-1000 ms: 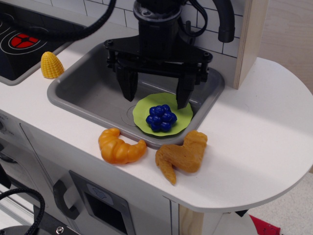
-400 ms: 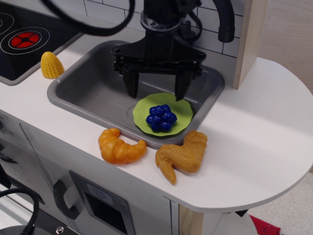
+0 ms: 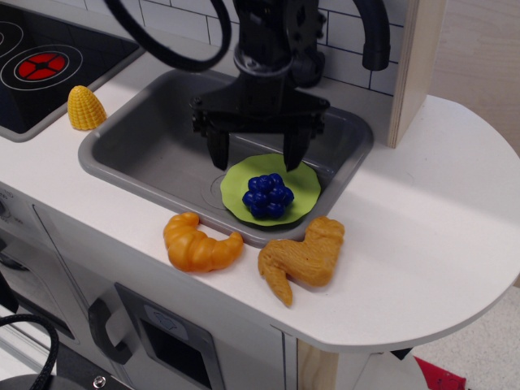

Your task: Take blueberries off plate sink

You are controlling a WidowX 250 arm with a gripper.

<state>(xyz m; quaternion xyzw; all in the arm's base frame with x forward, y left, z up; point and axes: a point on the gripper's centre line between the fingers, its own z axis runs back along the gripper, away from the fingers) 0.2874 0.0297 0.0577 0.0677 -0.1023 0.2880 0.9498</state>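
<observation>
The dark-blue blueberries (image 3: 268, 196) lie in the middle of the lime-green plate (image 3: 303, 199), which sits in the front right part of the grey sink (image 3: 146, 150). My black gripper (image 3: 255, 161) hangs open just behind and above the plate, its two fingertips (image 3: 218, 158) pointing down. The left finger stands over the sink floor beside the plate's left rim, the right finger over the plate's far rim. The gripper holds nothing and does not touch the berries.
A croissant toy (image 3: 199, 244) and a chicken wing toy (image 3: 305, 258) lie on the white counter in front of the sink. A yellow corn toy (image 3: 84, 107) sits left of the sink by the black stovetop (image 3: 41, 65). A wooden post (image 3: 418, 65) and black faucet (image 3: 375, 36) stand behind.
The gripper has come down and shifted back, and its fingers have stayed fully open. The blueberries and plate have not moved.
</observation>
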